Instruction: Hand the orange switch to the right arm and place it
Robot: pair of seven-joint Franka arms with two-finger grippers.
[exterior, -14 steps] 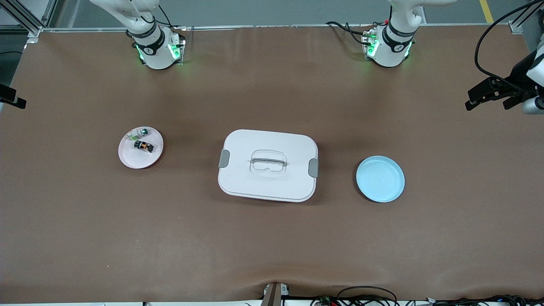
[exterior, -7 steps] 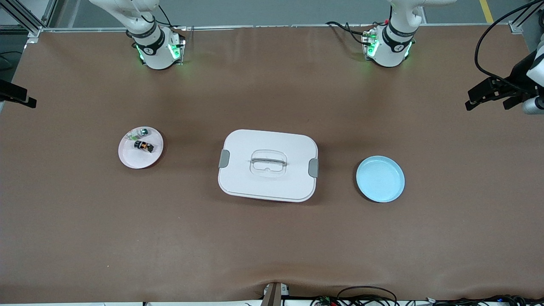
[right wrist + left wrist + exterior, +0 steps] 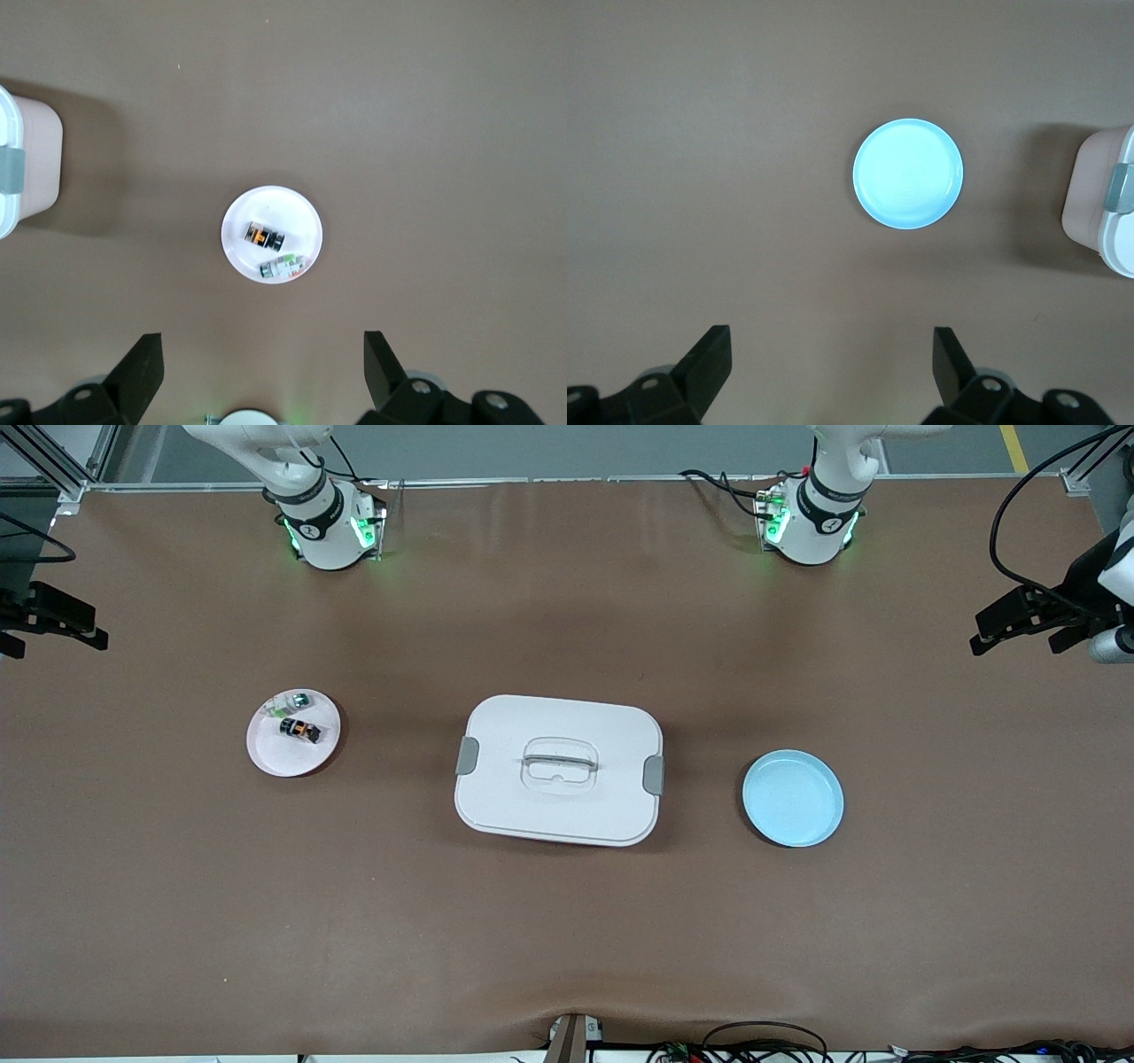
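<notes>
No text, label, brand, number or sign can be read in any of the views. The black bands around the two arm bases (image 3: 312,516) (image 3: 828,509) carry small white marks, but these are too small to make out as letters or a logo.

Orange switch (image 3: 264,236) on white plate (image 3: 239,248); right claw (image 3: 263,372) spread.
</notes>
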